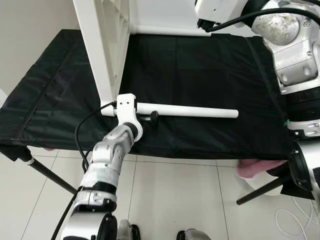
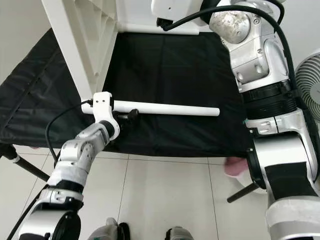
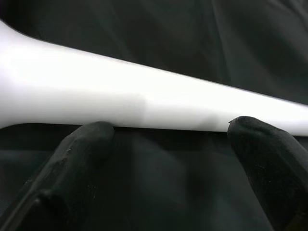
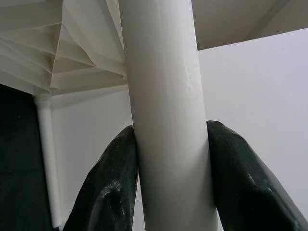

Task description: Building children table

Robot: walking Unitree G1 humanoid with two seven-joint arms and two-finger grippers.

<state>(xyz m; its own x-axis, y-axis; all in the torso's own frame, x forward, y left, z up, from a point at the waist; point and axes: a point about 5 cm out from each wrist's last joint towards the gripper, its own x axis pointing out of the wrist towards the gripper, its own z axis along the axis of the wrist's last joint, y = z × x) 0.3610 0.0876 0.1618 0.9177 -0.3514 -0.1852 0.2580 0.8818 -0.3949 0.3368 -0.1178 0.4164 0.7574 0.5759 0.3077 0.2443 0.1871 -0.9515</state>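
My right claw (image 4: 168,192) pinches a level white table leg (image 4: 163,110), while my left claw (image 3: 168,159) is spread beside a lying leg (image 1: 190,111).

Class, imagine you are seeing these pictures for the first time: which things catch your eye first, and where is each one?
First, the long white table leg lying across the black cloth, its left end meeting the upturned white tabletop that stands on edge at the cloth's left. The left gripper reaches up to that leg near the joint, fingers open beside it. High on the right, the right gripper is clamped on a second white leg.
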